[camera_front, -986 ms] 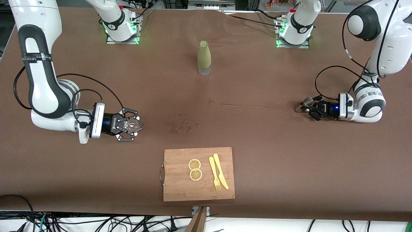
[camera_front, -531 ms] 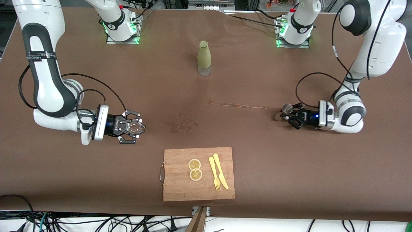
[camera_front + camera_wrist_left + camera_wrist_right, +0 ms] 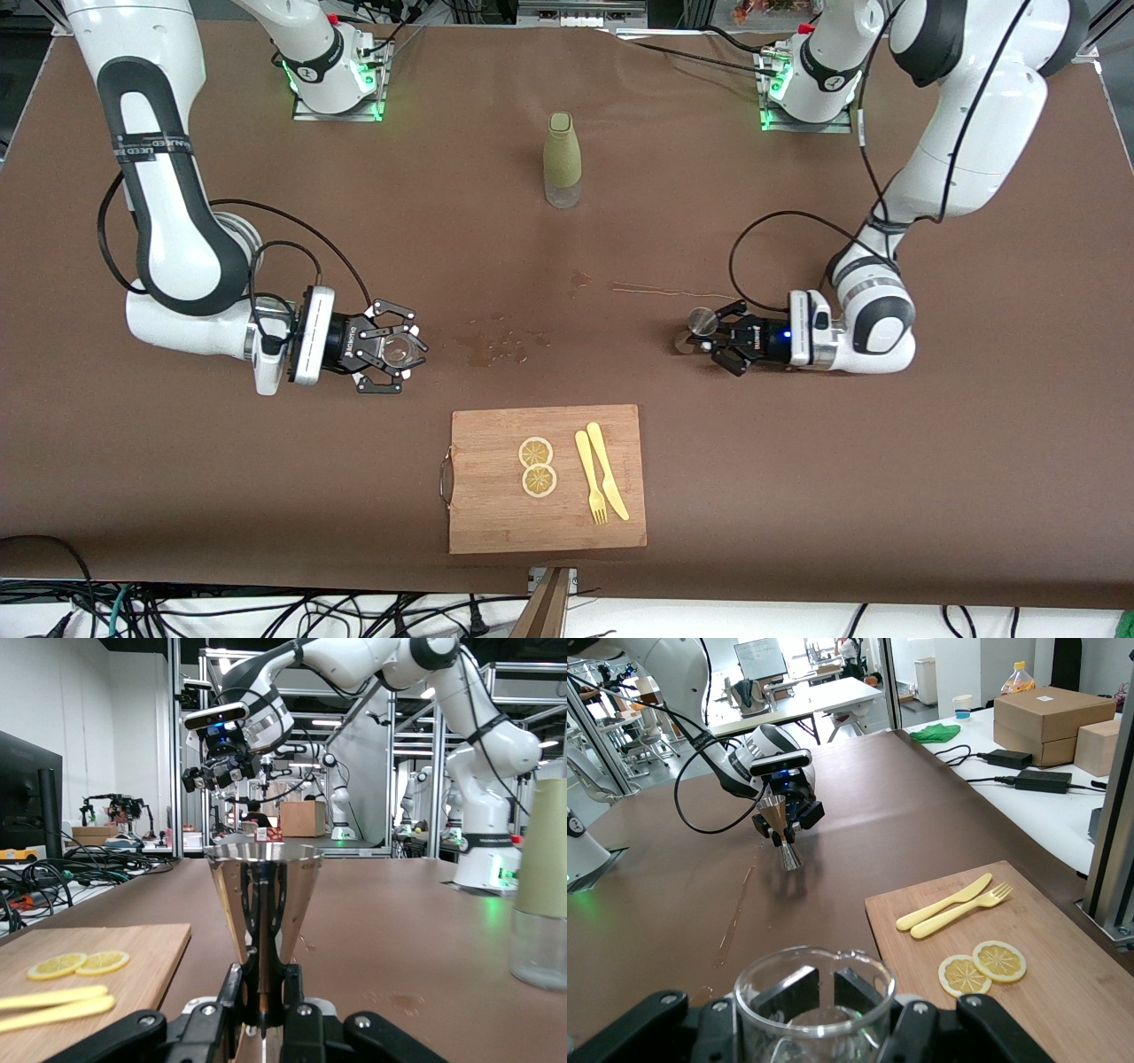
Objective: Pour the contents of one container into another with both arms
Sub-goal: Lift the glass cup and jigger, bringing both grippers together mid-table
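Both arms, white with dark joint bands, hold low over the brown table cloth (image 3: 797, 461). I read the left gripper (image 3: 714, 334) clamped on the waist of a polished steel jigger (image 3: 702, 322), a double cone, toward the left arm's end. Right gripper (image 3: 387, 346) pinches a clear glass cup (image 3: 396, 346) toward the right arm's end. Wet spots (image 3: 505, 341) lie between them. Wooden cutting board (image 3: 496, 523) carries lemon slices (image 3: 537, 466) and pale plastic cutlery (image 3: 601, 483). Green-sleeved bottle (image 3: 562, 159) stands upright near the bases.

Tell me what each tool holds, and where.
Left tool: metal measuring cup, gripped at its narrow waist. Right tool: glass cup, gripped around its side.
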Controlling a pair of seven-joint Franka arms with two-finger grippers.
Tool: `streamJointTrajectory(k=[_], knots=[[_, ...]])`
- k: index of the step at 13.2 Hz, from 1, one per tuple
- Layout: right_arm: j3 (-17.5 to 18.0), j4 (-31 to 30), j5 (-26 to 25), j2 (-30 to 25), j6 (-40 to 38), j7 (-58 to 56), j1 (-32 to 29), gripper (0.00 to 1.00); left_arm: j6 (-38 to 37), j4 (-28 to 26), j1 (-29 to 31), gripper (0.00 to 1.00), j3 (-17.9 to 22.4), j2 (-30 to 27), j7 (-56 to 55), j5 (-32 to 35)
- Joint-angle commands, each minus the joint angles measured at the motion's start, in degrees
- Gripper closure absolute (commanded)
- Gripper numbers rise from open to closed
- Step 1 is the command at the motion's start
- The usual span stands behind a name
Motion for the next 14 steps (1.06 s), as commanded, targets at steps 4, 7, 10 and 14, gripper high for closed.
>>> streamJointTrajectory(k=[4, 7, 10, 14], knots=[[-0.7, -0.5, -0.2, -1.3, 4.0, 5.8, 2.7, 0.82, 11.8, -0.7, -10.9, 1.0, 0.1, -0.8, 2.9, -15.0], [-0.7, -0.5, -0.2, -1.2, 7.9, 9.3, 4.6, 0.82, 15.8, -0.7, -15.8, 1.0, 0.1, -0.6, 3.3, -20.6], [-0.8, -0.5, -0.2, -1.0, 11.5, 11.5, 6.5, 0.82, 19.1, 1.5, -19.1, 1.0, 0.1, 0.3, 3.4, -25.0], [-1.1, -1.1, -0.3, -1.0, 19.3, 15.3, 11.5, 0.82, 19.4, 2.5, -22.6, 1.0, 0.1, 1.8, 3.4, -29.8]])
